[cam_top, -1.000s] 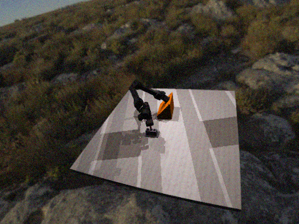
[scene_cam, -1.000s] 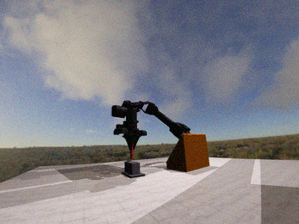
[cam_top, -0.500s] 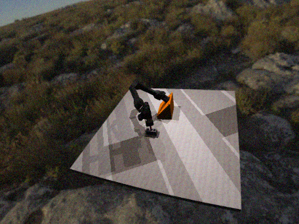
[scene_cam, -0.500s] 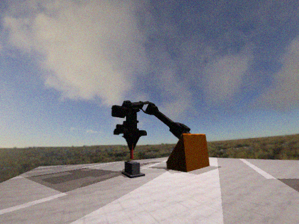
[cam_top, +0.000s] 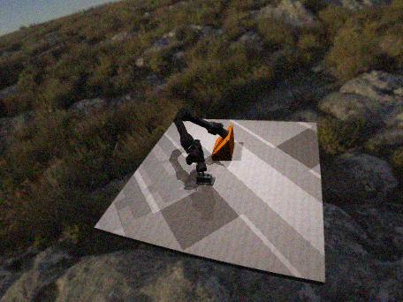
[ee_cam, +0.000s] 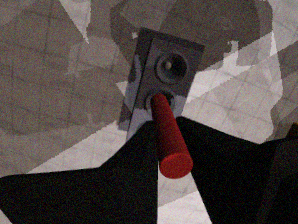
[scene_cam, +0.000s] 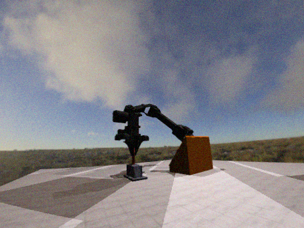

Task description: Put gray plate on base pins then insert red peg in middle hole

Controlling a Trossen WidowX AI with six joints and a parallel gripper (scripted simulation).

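From here I see the red peg (scene_cam: 133, 158) (ee_cam: 171, 134): a smooth cylinder, upright at left of centre in the exterior frame, lower end at the middle hole. Gray plate (ee_cam: 189, 52) tops the base (scene_cam: 134, 171), a dark block; in the wrist frame, upper middle, flat, round holes.

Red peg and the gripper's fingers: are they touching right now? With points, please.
Touching. The wrist view shows the red peg (scene_cam: 133, 159) (ee_cam: 171, 132) clamped upright between the two dark fingers of the gripper (scene_cam: 133, 155) (ee_cam: 165, 125).
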